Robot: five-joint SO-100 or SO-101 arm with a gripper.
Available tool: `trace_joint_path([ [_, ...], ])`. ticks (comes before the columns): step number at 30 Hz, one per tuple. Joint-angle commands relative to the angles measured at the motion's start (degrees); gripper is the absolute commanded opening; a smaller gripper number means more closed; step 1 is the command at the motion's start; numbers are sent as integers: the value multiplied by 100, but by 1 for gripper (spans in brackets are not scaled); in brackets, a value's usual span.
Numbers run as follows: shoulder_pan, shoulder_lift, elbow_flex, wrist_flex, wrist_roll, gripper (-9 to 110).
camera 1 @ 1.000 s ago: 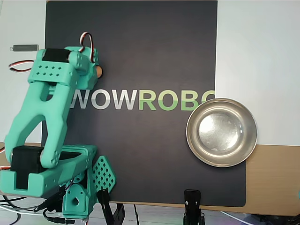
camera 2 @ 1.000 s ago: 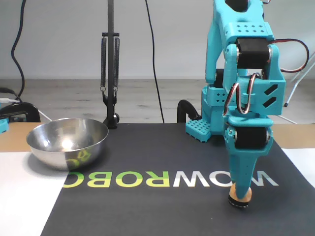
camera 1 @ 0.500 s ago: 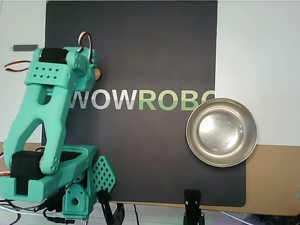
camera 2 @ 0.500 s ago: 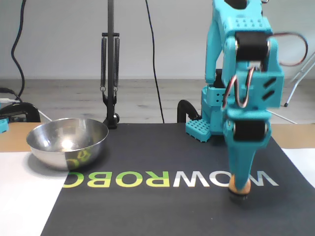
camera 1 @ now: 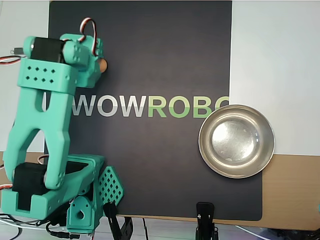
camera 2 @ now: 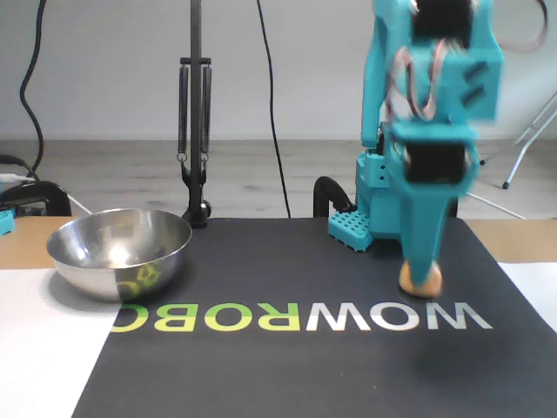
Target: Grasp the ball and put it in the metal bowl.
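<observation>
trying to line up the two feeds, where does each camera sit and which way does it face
Overhead view: above the table, looking straight down on the black printed mat; the teal arm fills the left, base at bottom left, the shiny round steel bowl lies right.
Fixed view: low at the mat's far edge, facing the arm's base; the gripper points down with the small peach-orange ball at its tip, above the mat.
Shared: mat, arm, bowl and ball; left and right are mirrored between them.
</observation>
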Motion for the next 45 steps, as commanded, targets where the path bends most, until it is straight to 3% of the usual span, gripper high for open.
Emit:
trace_joint_path([
  [1,79,264,-545,299,0,31],
  [11,396,237,-1336,940,-26,31],
  [24,1063,185,-1415,949,-44,31],
  [45,2848,176,-1415,923,-53,31],
])
